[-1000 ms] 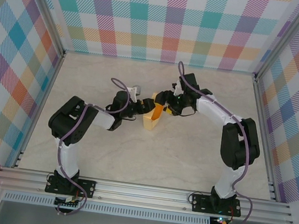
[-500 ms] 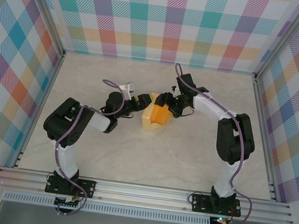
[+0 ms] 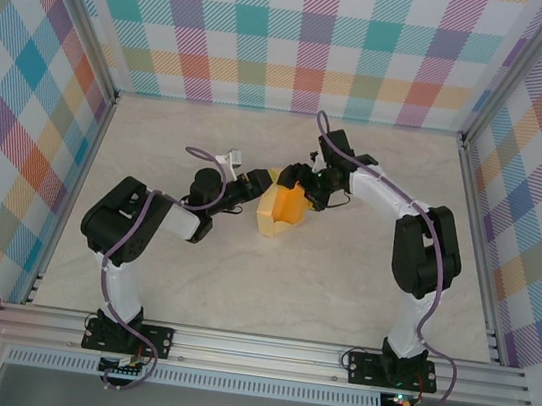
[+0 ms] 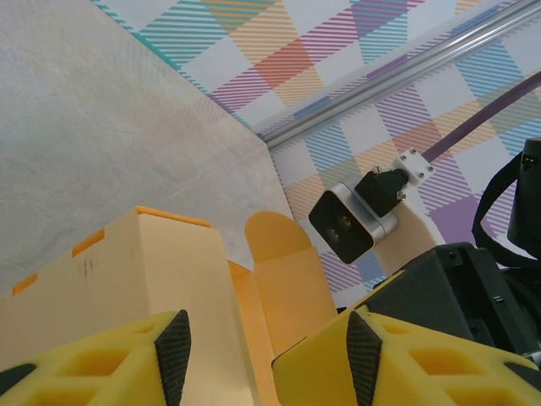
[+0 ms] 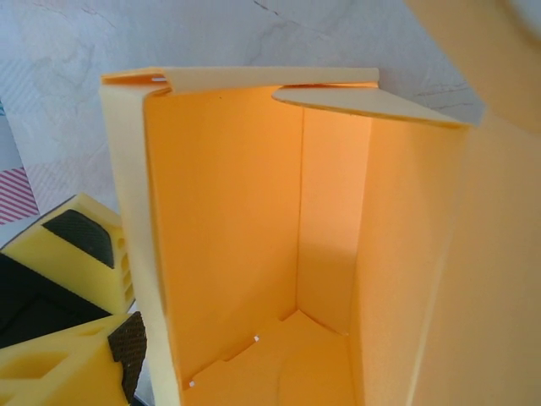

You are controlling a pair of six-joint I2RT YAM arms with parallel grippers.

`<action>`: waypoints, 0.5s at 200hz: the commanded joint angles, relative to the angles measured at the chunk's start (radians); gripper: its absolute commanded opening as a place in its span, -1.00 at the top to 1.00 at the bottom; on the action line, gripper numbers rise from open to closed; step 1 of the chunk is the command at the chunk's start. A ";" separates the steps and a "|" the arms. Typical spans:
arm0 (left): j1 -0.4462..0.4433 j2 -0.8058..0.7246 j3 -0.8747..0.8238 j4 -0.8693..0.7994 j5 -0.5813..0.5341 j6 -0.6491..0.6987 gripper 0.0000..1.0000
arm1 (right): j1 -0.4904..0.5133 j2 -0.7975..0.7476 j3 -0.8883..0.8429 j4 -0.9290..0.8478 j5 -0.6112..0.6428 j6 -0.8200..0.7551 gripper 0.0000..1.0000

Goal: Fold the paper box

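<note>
found the paper box (image 3: 280, 209) open mid worktop (image 3: 268, 294), well clear of the walls (image 3: 293, 45), arms (image 3: 379, 190) bent in toward it; saw left hand (image 3: 251, 182) part-open outside the box, grip unclear; right hand open.

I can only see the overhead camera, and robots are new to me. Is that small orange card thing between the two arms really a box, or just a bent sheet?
Observer: It's a box. The right wrist camera looks straight into the yellow-orange paper box, and it is hollow, with folded end flaps closing its far end.
Operator: So is the near end shut too?
Observer: No. In the left wrist view a rounded card flap stands up unfolded.
Operator: Is the left hand squeezing it?
Observer: It doesn't look so. The left hand has its yellow foam fingers apart, both outside the box.
</note>
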State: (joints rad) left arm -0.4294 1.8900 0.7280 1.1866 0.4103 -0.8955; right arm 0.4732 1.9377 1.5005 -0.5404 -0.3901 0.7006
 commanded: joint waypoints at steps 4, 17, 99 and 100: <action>0.011 0.025 0.005 0.066 0.013 -0.031 -0.08 | 0.006 -0.003 0.029 0.008 -0.041 0.027 -0.54; 0.006 0.034 0.004 0.081 0.012 -0.035 -0.08 | 0.006 -0.003 0.026 0.026 -0.056 0.038 -0.46; -0.019 0.170 0.034 0.228 -0.011 -0.124 -0.08 | 0.021 0.057 0.101 -0.045 -0.053 0.067 -0.44; -0.019 0.170 0.034 0.229 -0.011 -0.124 -0.09 | 0.022 0.058 0.103 -0.048 -0.051 0.067 -0.44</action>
State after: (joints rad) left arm -0.4335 2.0315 0.7322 1.3315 0.4061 -0.9775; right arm 0.4774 1.9598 1.5524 -0.5392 -0.4309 0.7525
